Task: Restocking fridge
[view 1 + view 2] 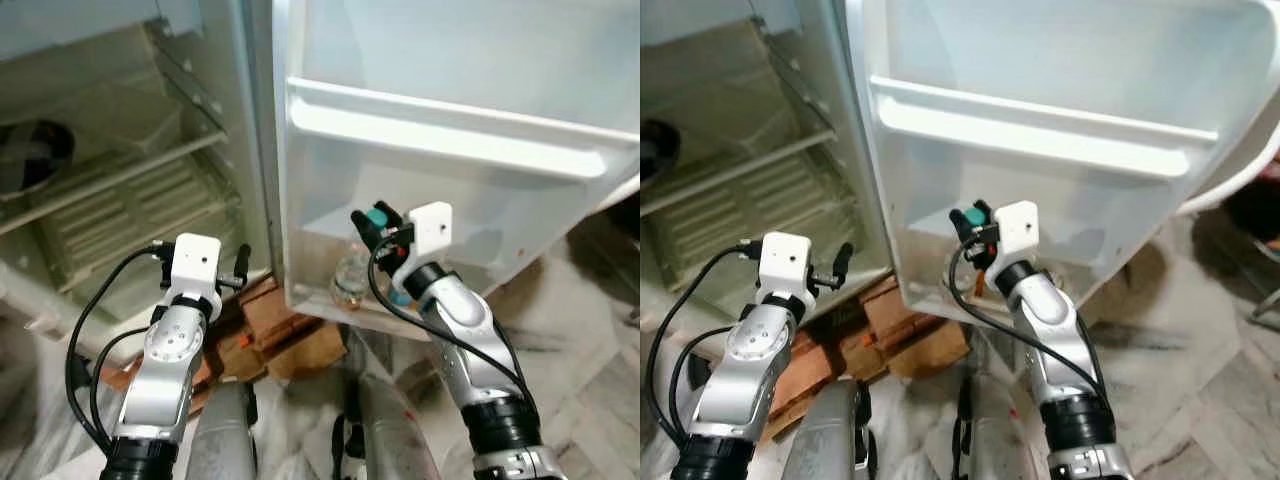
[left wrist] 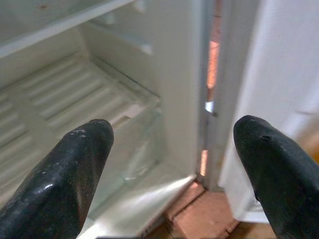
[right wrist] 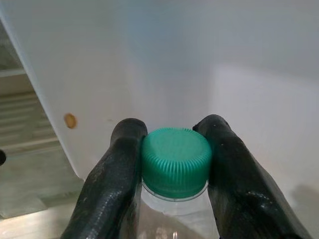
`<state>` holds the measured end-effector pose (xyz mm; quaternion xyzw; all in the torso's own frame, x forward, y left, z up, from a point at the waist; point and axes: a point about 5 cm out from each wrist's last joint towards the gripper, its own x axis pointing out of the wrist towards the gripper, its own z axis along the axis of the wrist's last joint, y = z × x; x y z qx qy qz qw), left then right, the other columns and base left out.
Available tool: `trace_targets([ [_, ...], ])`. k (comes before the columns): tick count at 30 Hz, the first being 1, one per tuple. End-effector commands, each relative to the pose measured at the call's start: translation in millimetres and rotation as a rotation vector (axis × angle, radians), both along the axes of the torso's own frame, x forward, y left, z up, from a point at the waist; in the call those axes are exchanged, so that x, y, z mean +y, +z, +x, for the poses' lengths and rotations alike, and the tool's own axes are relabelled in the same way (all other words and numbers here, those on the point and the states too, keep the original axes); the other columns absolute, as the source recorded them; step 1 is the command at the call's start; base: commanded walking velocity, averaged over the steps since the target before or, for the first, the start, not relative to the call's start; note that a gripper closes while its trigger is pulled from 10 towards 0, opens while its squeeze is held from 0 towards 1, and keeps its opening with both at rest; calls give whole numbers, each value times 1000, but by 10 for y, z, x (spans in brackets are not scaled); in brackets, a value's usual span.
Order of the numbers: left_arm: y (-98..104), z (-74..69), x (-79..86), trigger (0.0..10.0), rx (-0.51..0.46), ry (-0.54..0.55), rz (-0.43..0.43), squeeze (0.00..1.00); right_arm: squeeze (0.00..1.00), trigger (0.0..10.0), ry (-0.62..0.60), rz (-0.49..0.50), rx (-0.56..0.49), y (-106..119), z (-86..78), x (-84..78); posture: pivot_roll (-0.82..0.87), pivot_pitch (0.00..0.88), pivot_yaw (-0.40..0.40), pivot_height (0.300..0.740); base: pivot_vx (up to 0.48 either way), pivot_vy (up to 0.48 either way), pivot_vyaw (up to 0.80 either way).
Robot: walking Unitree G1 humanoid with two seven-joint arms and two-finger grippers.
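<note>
We see our right gripper (image 3: pixel 174 149) grasping a clear bottle (image 1: pixel 352 277) by its green cap (image 3: pixel 175 162), one finger (image 3: pixel 112 179) on each side. The bottle is held up in front of the lower part (image 1: pixel 330 300) of the open fridge door (image 1: pixel 450 120), near the door's hinge side. Our left gripper (image 2: pixel 172 164) hangs with its fingers (image 2: pixel 65 169) spread wide and nothing between them, near the bottom front edge of the fridge (image 1: pixel 110 170), facing the ribbed drawer (image 1: pixel 130 215) inside. Brown cardboard (image 1: pixel 270 320) lies on the floor under the door's lower edge.
</note>
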<state>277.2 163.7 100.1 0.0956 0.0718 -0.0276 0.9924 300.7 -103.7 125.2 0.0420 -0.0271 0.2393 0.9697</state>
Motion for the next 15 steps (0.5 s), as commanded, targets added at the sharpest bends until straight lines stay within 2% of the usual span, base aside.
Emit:
trace_targets([
  [1,-6,-16,28,10000,-1,14,2,0,0,10000,20,15,-39,88,-5,55,5,187,-47,651,0,0,0],
  [11,-39,-32,32,10000,24,26,-3,0,0,10000,44,28,-26,66,-26,68,8,189,-47,651,0,0,0],
  [15,-40,-34,30,10000,27,26,-2,0,0,10000,94,41,-4,36,-64,114,10,189,-48,651,0,0,0],
])
